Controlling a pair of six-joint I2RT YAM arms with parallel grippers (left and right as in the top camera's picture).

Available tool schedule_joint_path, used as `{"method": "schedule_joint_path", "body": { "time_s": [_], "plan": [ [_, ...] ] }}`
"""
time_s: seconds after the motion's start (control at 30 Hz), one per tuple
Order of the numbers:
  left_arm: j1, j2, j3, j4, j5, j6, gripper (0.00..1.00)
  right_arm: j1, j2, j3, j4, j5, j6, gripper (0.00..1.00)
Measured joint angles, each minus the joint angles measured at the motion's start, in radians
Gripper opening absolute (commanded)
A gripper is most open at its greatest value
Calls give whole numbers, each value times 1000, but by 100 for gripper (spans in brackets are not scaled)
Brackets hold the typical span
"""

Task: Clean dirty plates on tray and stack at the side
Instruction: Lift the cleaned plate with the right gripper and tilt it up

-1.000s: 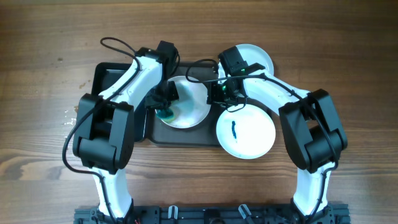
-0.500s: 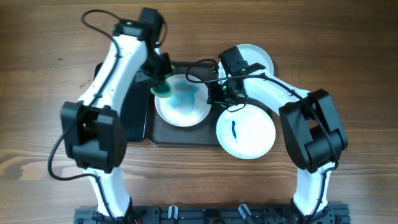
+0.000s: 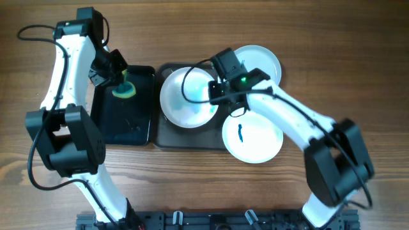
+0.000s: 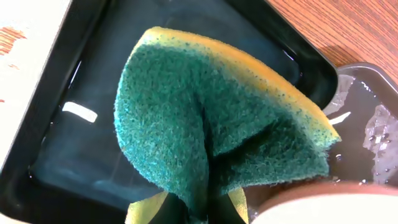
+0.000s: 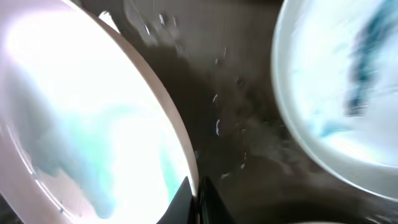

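Left pincer [image 3: 119, 82], clamping sponge [image 4: 217, 118], swung leftward, right pincer [image 3: 215, 94] clamps plate [image 3: 181, 101], wooden table [image 3: 345, 38]

three white plates here; left plate [image 3: 185, 99] is held above the dark tray [image 3: 192, 138], with pale blue streaks washed over its middle and right side; front plate [image 3: 255, 137] overlaps the tray's near right corner, one small dark-blue smear near its centre; back plate [image 3: 263, 59] has a blue smear, partly hidden
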Motion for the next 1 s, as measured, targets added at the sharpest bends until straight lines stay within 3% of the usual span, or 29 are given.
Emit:
{"method": "schedule_joint_path", "body": {
  "time_s": [0.27,0.57,0.8,1.0],
  "plan": [
    [0,0,0,0,1,0,4,132,-74,0,-16,411,-82,4],
    [0,0,0,0,1,0,4,263,-77,0,31,740,-201,4],
    [0,0,0,0,1,0,4,363,-77,0,132,1004,-356,4],
    [0,0,0,0,1,0,4,430,-77,-2,343,1273,-513,4]
  ]
}}
